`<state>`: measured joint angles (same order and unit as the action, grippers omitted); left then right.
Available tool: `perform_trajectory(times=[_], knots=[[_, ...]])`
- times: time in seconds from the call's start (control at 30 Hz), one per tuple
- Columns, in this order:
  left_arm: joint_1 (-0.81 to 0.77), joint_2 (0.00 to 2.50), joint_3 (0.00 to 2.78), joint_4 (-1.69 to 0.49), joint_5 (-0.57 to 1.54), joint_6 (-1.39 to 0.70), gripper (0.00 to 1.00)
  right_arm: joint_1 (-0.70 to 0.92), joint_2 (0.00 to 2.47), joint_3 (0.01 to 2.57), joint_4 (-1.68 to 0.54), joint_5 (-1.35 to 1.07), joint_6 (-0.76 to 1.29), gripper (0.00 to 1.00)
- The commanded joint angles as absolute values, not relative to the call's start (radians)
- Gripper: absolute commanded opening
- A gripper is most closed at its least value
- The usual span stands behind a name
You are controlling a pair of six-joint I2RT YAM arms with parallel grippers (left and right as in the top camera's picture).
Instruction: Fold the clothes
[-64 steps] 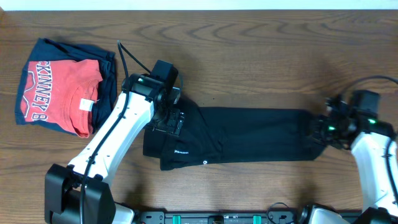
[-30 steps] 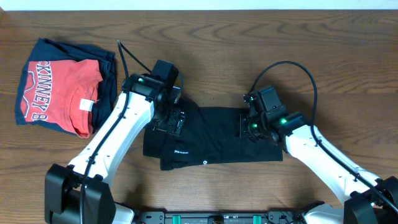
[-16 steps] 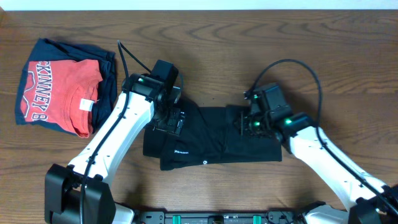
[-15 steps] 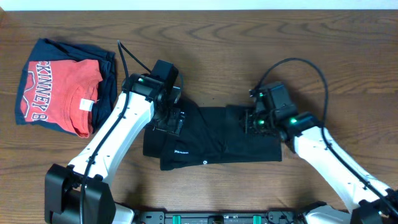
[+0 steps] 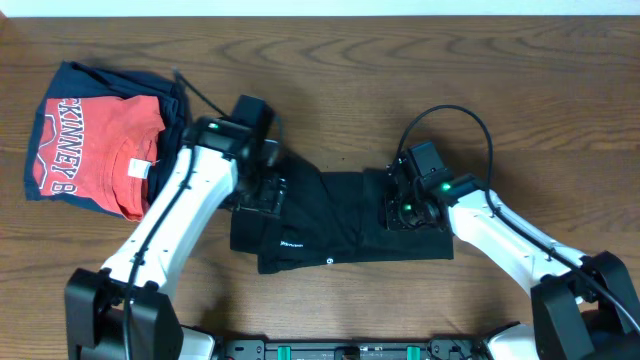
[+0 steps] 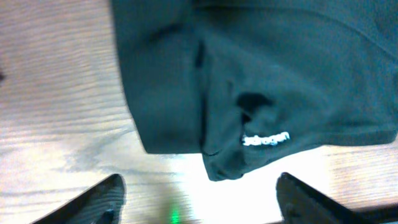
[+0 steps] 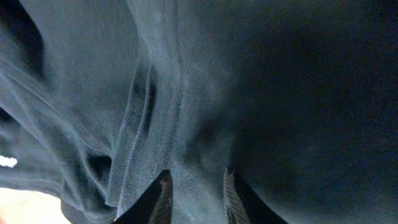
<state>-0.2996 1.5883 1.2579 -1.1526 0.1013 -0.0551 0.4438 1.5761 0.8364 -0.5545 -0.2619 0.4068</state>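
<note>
Left arm (image 5: 180, 205): white rounded shells, black joints, black wrist block with small green light. Left cable (image 5: 190, 90): thin, black, running off wrist. Right arm (image 5: 500, 235): same white shells, black joints. Camera block (image 5: 422, 158): black, boxy, green lights just below. Right cable (image 5: 447, 108): black, wide arc over wrist. Bases (image 5: 100, 315): black, blocky. Left fingers (image 6: 104, 198): dark, matte, tapered. Right fingers (image 7: 163, 200): dark with pale edges, possibly ribbed; too blurred to be sure.
</note>
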Motion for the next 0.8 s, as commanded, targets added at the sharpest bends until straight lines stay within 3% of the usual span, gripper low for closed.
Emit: perform_trajectory(times=[0.0,0.1,0.2,0.47,0.77], knots=[[-0.206,1.568,1.273,-1.142,0.116,-0.092,0.89,0.452,1.592,0.849,-0.553,-0.273,0.389,0.24],[-0.118,1.572,1.235,-1.073,0.263,-0.058,0.99,0.452,1.592,0.849,-0.551,-0.273,0.389,0.23],[-0.05,1.592,1.178,-0.994,0.412,0.003,0.98,0.452,1.592,0.849,-0.549,-0.273,0.389,0.23],[0.004,1.723,1.117,-0.935,0.551,0.189,0.98,0.452,1.592,0.849,-0.546,-0.273,0.388,0.24],[0.004,1.899,1.116,-0.886,0.531,0.21,0.98,0.452,1.592,0.849,-0.546,-0.273,0.388,0.25]])
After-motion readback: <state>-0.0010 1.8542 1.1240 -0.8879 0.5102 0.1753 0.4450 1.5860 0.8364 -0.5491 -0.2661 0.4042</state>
